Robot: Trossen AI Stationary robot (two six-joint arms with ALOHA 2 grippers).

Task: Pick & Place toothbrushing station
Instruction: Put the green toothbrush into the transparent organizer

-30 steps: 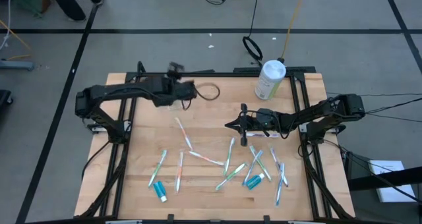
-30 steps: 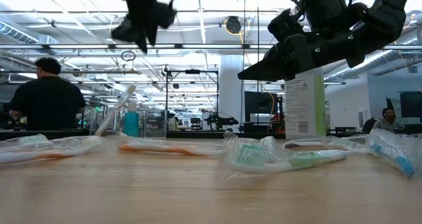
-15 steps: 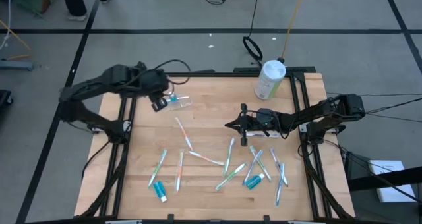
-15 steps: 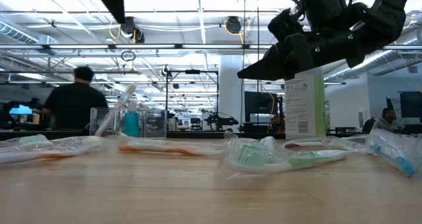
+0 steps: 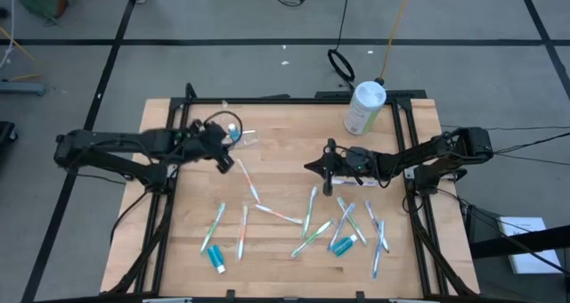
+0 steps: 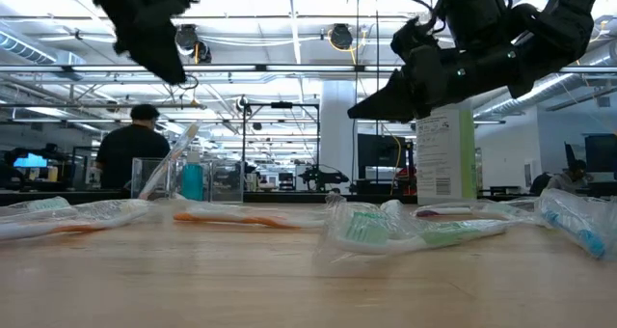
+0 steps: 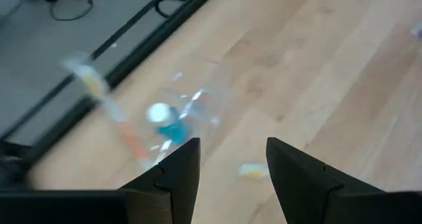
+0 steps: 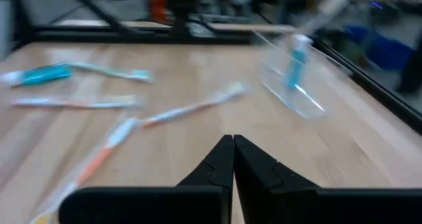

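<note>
From above, the clear cup [image 5: 239,137] stands at about 11 o'clock on the wooden tabletop [image 5: 285,129], holding a blue toothpaste tube and a toothbrush. The left claw [image 5: 220,154] hangs just beside it, toward the tabletop's centre, not touching it. The right claw [image 5: 313,167] sits near the middle, pointing toward 9 o'clock, above the loose toothbrushes [image 5: 307,216] scattered from 4 to 7 o'clock. A white canister [image 5: 364,107] stands at 1 o'clock.

At tabletop height, the cup [image 6: 174,178] shows far back at 10 o'clock with its blue tube upright and a brush leaning out — the left arm's dark bulk is above it. The right claw [image 6: 359,105] hovers clear of the wood before the canister [image 6: 445,158]. Wrapped toothbrushes [image 6: 405,232] lie in front. A person [image 6: 135,154] stands in the room behind.

The left wrist view has its two fingers [image 7: 181,168] spread apart, released, with the blurred cup [image 7: 173,112] just beyond them.

The right wrist view has its fingers [image 8: 224,159] pressed together, clenched on nothing, with the cup [image 8: 295,72] well off across the tabletop [image 8: 369,145].
</note>
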